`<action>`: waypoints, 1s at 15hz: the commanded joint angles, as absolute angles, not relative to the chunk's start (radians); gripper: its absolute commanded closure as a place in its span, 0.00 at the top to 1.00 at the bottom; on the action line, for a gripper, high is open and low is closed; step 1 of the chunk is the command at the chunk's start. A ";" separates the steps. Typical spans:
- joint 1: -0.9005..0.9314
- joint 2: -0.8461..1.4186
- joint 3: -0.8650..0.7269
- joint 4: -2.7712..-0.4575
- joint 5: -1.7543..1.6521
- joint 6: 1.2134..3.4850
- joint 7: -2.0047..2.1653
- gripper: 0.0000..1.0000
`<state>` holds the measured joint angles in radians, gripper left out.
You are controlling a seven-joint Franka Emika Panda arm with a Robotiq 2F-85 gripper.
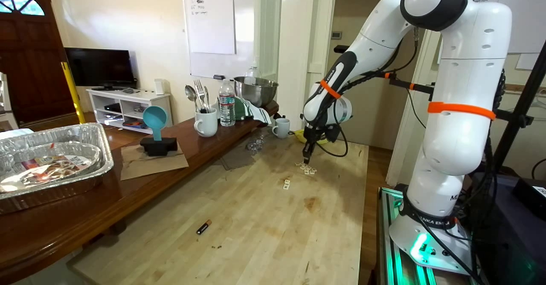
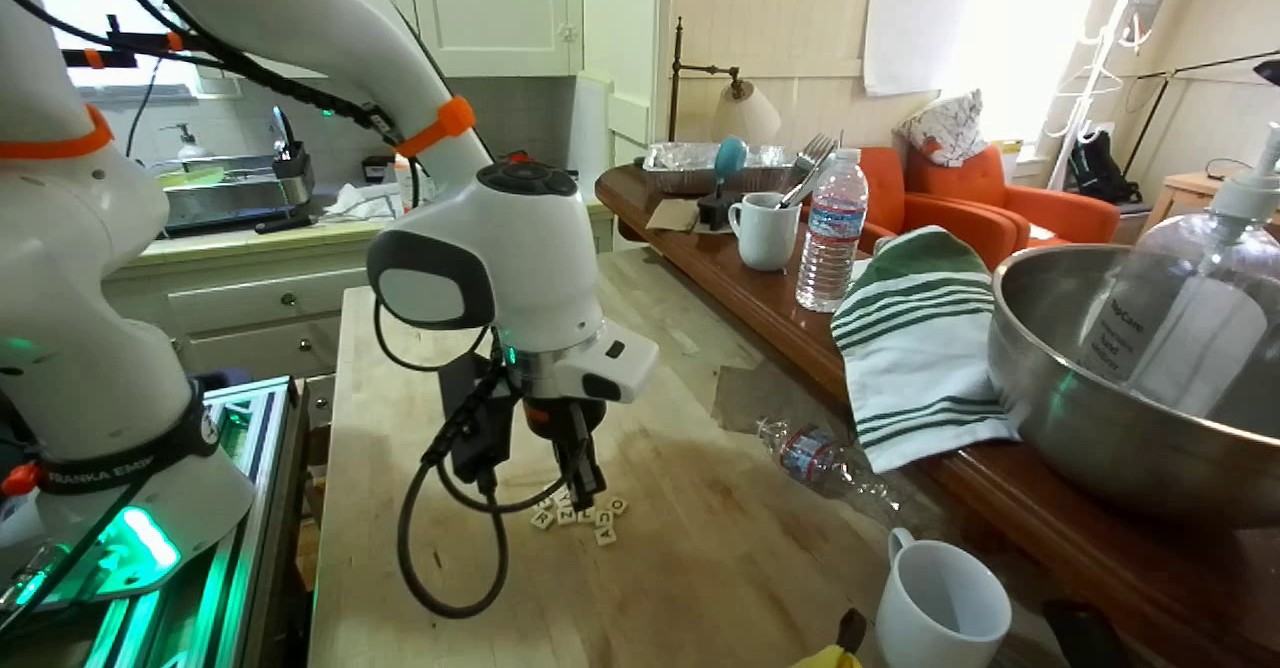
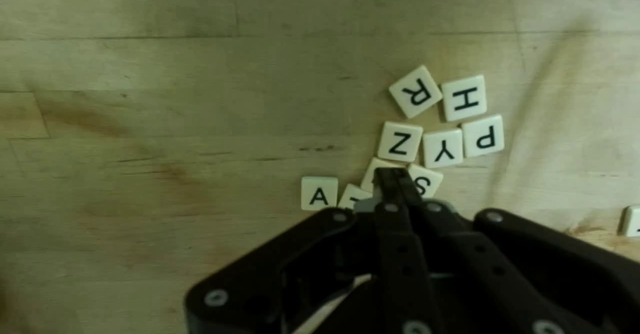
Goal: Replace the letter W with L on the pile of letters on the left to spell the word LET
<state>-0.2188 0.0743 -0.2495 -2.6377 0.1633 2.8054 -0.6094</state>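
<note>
Piled letter tiles: cream, square, black-lettered, faces up at mixed angles; R, H, Z, Y, P, S, A readable (others partly hidden).
Short tile row: apart from them, letters too small to read.

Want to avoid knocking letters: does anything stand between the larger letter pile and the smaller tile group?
Nothing visible does: in an exterior view, only wooden tabletop lies between the larger letter pile and the smaller tile group. In the wrist view, the shut pincer hides part of the pile.

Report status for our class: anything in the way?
Black gripper shut, over cream square letter tiles. L not clearly readable. In wrist view, gripper partly hides some tiles.
</note>
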 commanded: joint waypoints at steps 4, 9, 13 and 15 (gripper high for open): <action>-0.235 0.154 -0.230 -2.589 0.261 2.826 -0.713 0.00; -0.236 0.182 -0.221 -2.571 0.286 2.828 -0.741 0.00; -0.235 0.195 -0.205 -2.558 0.331 2.840 -0.762 0.00; -0.233 0.201 -0.191 -2.551 0.362 2.846 -0.774 0.00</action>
